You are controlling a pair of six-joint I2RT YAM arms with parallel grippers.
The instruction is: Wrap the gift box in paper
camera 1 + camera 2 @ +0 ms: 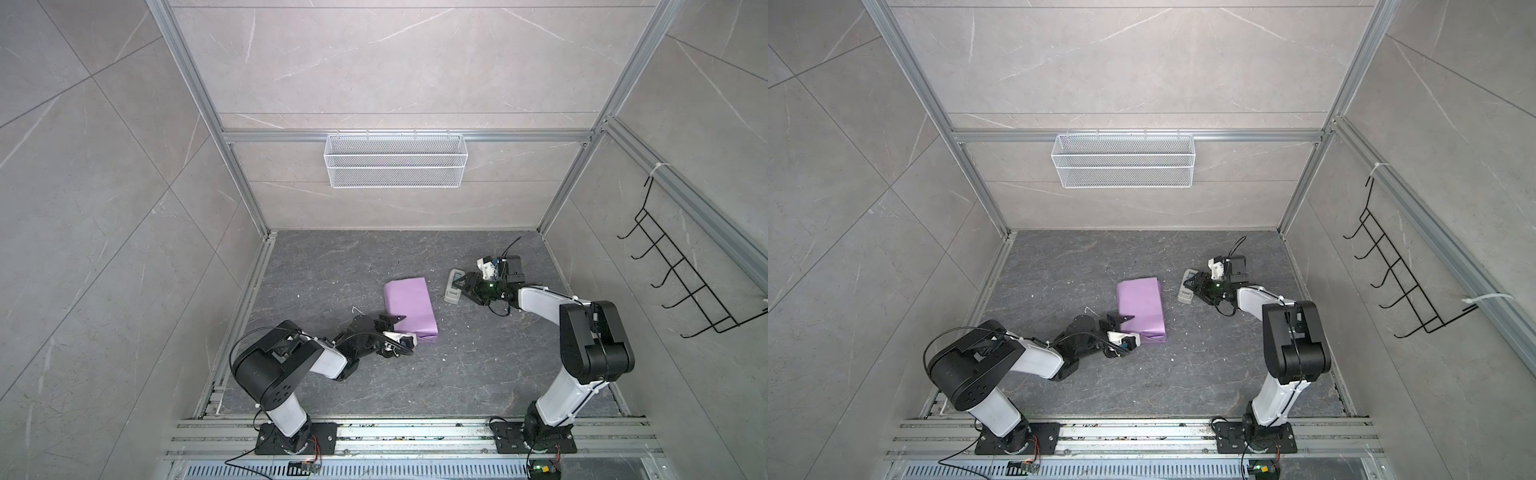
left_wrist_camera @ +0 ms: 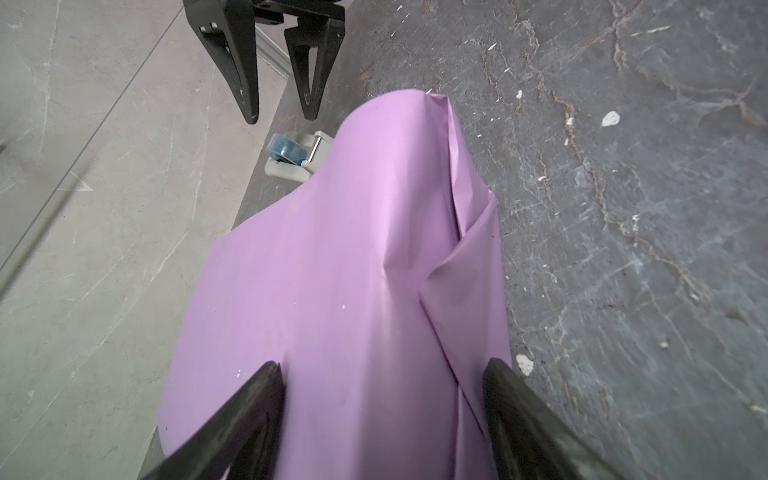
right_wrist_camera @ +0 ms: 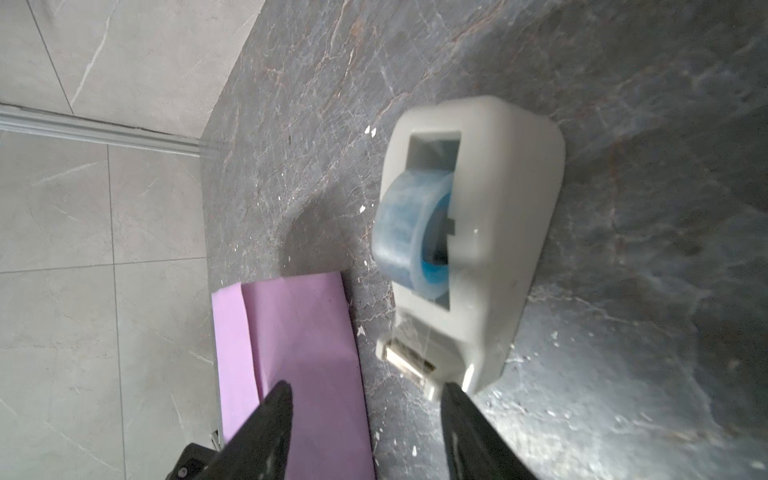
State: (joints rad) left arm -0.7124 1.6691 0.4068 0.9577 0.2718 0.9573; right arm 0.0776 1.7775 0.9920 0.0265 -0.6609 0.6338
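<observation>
From my station I see the paper (image 1: 409, 307) folded lilac side out into a flat parcel, lying about midway across the dark stone tabletop (image 1: 457, 374). The gift box is wholly covered, so I can't see it directly. In the left wrist view a seam and a tucked fold run along one side of the parcel.

My left gripper (image 2: 382, 370) sits at the parcel's near end with its jaws wide. One fingertip is over the paper's top face and the other is at its folded end side; I can't tell whether they press down.

My right gripper (image 3: 366, 390) is low at the grey-white tape dispenser (image 3: 498, 232), just beside its cutter end, jaws apart at a middling gap. That view is blurred, and I can't tell whether any tape lies between them. The dispenser carries a blue-cored clear roll (image 3: 411, 232) and stands to the right of the parcel, apart from it.
</observation>
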